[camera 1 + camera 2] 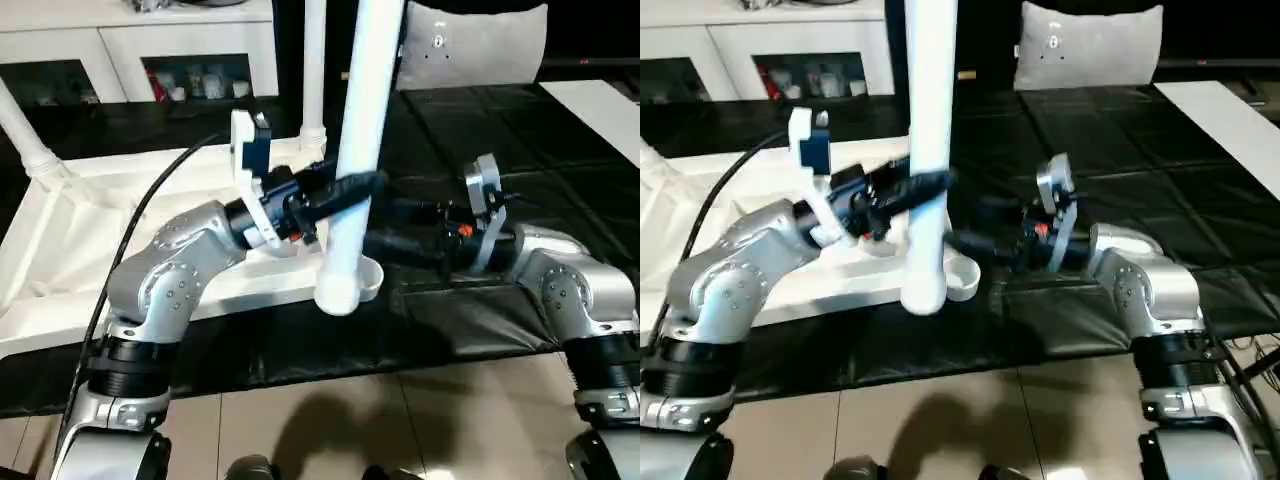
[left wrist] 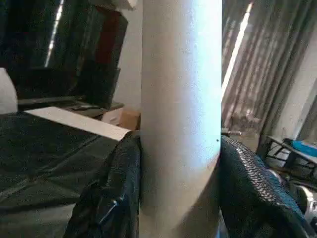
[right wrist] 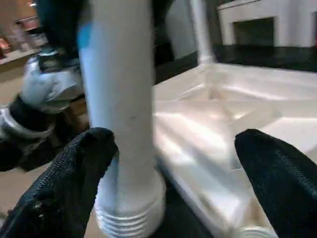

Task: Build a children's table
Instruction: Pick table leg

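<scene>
Leg [image 1: 362,130] of white plastic stands nearly upright in the left hand [image 1: 335,195], whose two black fingers [image 2: 119,188] are clenched on its shaft from either side. The leg's threaded lower end [image 3: 130,213] hangs in the air clear of the round corner socket [image 1: 368,280] at the near right corner of the overturned table top [image 1: 90,230].

The table top lies ribbed side up on the black floor mat [image 1: 560,170], toward the mat's left side. Another leg [image 1: 314,70] already rises from the socket at the top's far right corner, and a further one [image 1: 25,135] leans up from the far left corner.

The right hand [image 3: 176,163] sits low over the mat just right of the held leg, its black fingers [image 3: 277,173] spread wide and grasping nothing, the leg's base between them without contact.

Beyond the mat's far edge stand a white cabinet [image 1: 140,45] with shelves and a grey pillow [image 1: 470,45].
</scene>
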You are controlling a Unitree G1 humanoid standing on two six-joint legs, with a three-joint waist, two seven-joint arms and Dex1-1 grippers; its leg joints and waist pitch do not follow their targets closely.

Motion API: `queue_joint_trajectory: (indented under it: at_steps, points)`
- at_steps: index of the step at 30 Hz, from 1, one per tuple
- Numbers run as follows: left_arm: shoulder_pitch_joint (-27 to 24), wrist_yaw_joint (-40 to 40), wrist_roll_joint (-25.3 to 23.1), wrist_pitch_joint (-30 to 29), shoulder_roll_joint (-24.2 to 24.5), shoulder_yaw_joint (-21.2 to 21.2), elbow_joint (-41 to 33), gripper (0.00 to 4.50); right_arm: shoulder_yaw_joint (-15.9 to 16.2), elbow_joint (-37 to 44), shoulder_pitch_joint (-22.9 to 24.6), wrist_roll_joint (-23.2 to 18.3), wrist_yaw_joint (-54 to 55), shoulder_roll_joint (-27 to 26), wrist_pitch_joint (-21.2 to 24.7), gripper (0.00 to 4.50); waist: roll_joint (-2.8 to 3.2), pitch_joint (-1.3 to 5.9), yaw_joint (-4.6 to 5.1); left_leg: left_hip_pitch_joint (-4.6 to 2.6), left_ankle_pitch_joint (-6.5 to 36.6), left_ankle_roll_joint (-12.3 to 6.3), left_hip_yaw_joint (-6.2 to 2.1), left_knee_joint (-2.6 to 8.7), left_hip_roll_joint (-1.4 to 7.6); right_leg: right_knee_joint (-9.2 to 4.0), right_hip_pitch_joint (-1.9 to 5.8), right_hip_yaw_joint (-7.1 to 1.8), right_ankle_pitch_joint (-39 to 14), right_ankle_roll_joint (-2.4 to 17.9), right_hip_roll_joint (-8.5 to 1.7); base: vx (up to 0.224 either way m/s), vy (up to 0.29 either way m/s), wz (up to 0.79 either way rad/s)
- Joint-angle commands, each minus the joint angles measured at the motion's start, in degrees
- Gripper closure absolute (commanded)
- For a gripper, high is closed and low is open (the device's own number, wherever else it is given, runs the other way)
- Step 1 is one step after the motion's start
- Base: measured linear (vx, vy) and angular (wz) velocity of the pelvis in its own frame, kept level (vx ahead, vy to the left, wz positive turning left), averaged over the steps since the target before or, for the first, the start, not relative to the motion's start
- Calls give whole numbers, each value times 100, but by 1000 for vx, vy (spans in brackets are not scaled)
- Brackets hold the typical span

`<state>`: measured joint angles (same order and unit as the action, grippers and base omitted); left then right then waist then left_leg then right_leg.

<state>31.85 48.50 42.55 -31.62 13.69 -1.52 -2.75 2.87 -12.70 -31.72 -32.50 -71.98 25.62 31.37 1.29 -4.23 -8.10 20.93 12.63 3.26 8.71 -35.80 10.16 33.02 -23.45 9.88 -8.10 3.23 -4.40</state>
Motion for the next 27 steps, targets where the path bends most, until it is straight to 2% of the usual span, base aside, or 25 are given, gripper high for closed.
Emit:
queue_joint_trajectory:
  at_steps: [1,4,5,7,8,10,11,16,20,23,25,27]
  points:
    - [71,88,36,4,-49,-90,-114,265,171,209,22,-109,-242,31,83,0,-97,499,4,12,45,-553,-59,367,316,-422,436,-408,-2168,145,-502,0,0,0]
    - [104,107,6,11,-115,-105,-74,265,243,256,36,-125,-385,19,134,0,-96,502,-1,13,16,-546,-67,367,319,-421,426,-405,-2177,103,-496,0,0,0]
    - [137,110,39,4,-165,-93,-57,265,283,223,16,-78,-417,-1,129,19,-71,482,2,19,39,-541,-64,369,316,-438,414,-405,-2193,98,-491,0,0,0]
    - [156,112,57,7,-209,-107,-58,265,326,149,-6,-6,-400,-37,97,19,-72,493,-2,15,36,-520,-70,368,315,-433,423,-403,-2191,91,-496,0,0,0]
    - [161,116,61,9,-225,-117,-61,265,342,126,-12,18,-394,-50,85,37,-87,501,1,15,29,-504,-69,367,315,-431,426,-401,-2193,90,-497,0,0,0]
    - [164,124,43,23,-271,-166,-82,265,382,121,-10,17,-383,-70,111,47,-94,508,-3,20,-5,-502,-68,365,311,-426,430,-401,-2173,88,-497,0,0,0]
    - [174,119,57,15,-301,-172,-84,265,402,108,-9,11,-382,-87,125,47,-80,485,-2,25,15,-511,-68,371,310,-437,420,-401,-2195,79,-497,0,0,0]
    - [159,154,53,14,-322,-207,-96,265,457,57,9,30,-378,-122,109,95,-94,501,5,15,63,-494,-68,370,312,-445,429,-398,-2262,36,-494,0,0,0]
    - [136,125,13,16,-356,-191,-108,265,437,111,34,-53,-423,-136,221,129,-78,483,3,21,64,-492,-71,375,312,-452,422,-398,-2255,20,-494,0,0,0]
    - [142,128,-23,28,-369,-198,-75,265,464,58,24,-24,-408,-146,186,163,-86,483,5,25,71,-493,-68,374,303,-455,427,-397,-2268,-7,-491,0,0,0]
    - [123,109,-74,58,-377,-219,-59,265,466,87,52,-45,-377,-165,204,174,-89,504,2,16,51,-485,-72,370,308,-449,431,-392,-2273,-19,-492,0,0,0]
    - [143,4,-197,142,-404,-229,11,265,480,114,76,-16,-342,-176,193,198,-84,485,5,21,65,-478,-74,376,309,-457,421,-391,-2288,-29,-490,0,0,0]
